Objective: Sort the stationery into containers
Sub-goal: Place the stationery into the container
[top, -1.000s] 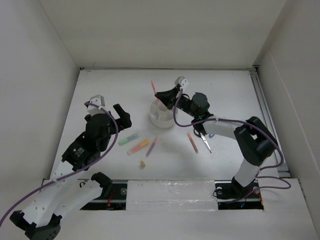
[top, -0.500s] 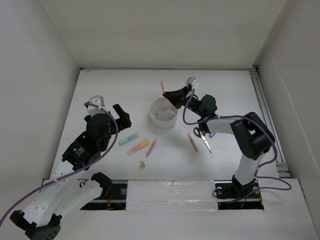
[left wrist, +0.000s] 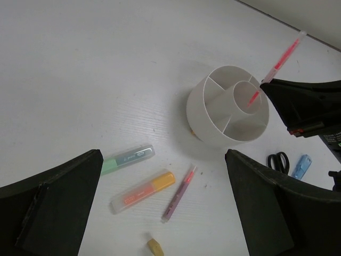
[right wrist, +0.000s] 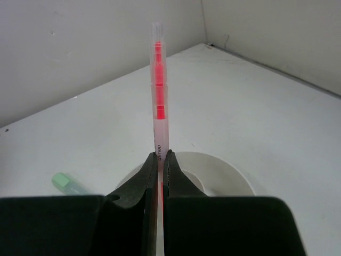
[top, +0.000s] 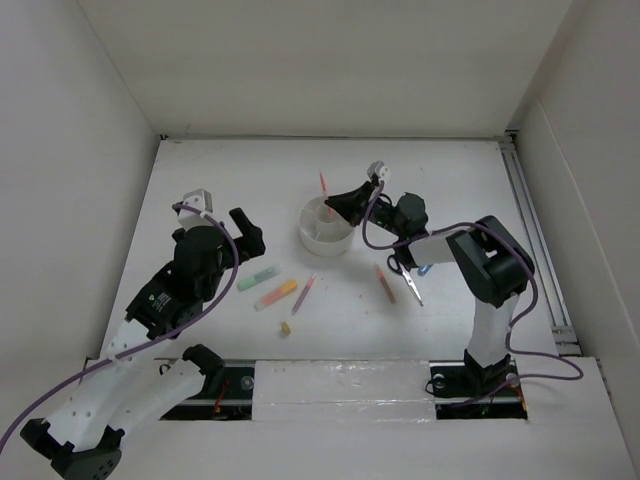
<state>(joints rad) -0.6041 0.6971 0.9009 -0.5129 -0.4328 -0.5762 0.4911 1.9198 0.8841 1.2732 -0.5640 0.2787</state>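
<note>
A red pen [right wrist: 158, 96] is clamped in the right tool [right wrist: 160, 157], over the white organizer [left wrist: 208, 117]. The left tool [top: 249, 229] is held wide apart, empty, near the green highlighter [top: 258, 277].

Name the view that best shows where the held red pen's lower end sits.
Left wrist: the red pen slants down into the central cup of the white organizer. Top external shows it small, over the organizer. Right wrist shows its barrel clamped in the right end effector, lower end hidden.
</note>
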